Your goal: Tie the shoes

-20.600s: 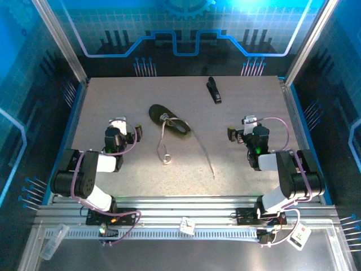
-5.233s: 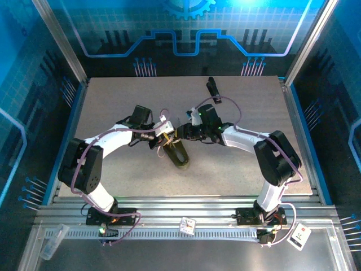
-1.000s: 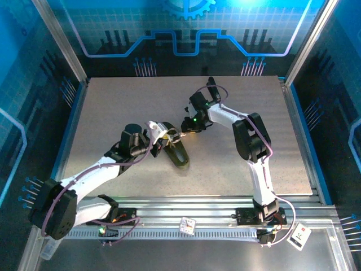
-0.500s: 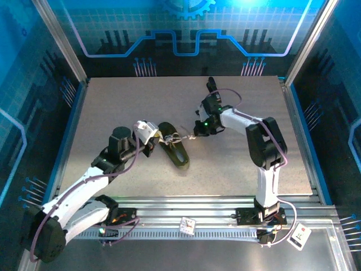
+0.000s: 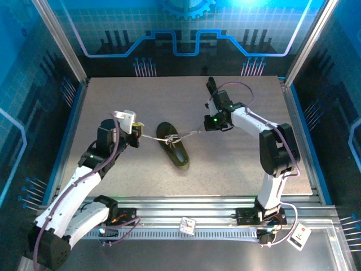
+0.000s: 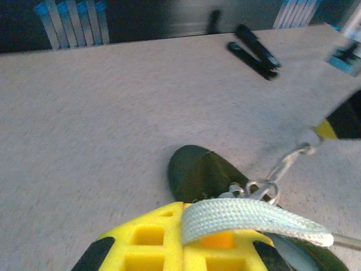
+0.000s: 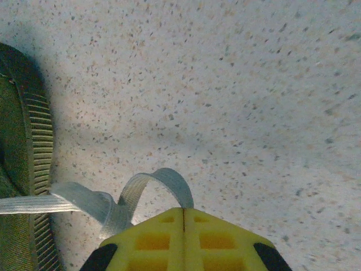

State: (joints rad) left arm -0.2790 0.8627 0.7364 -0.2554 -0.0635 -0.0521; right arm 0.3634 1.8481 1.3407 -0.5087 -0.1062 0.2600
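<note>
1. The left gripper [image 5: 138, 132] has its yellow pads pressed together on one whitish-grey lace [image 6: 248, 217], gripping the flat woven strand left of the shoe.
2. The right gripper [image 7: 183, 219] is likewise clamped on the other lace end, with no gap between its yellow pads and a small loop of lace curling up out of the seam.
3. The dark olive-green shoe [image 5: 174, 151] lies flat near the middle of the table [image 5: 107, 96], between the two grippers, with one end pointing towards the arms' bases and slightly right.
4. From above, the laces run in nearly straight lines out to both sides of the shoe, meeting in a small knot-like bunch over its far end.
5. The left wrist camera shows the bunch as a few small loops sitting above the shoe's opening, with one strand leading off towards the yellow tip of the right gripper.
6. The right wrist camera shows the ribbed edge of the shoe's sole at the left of its view, just beside the lace that leads into the closed pads.
7. A small black oblong clip [image 5: 211, 86] lies near the table's far edge, well apart from the shoe and close behind the right arm.
</note>
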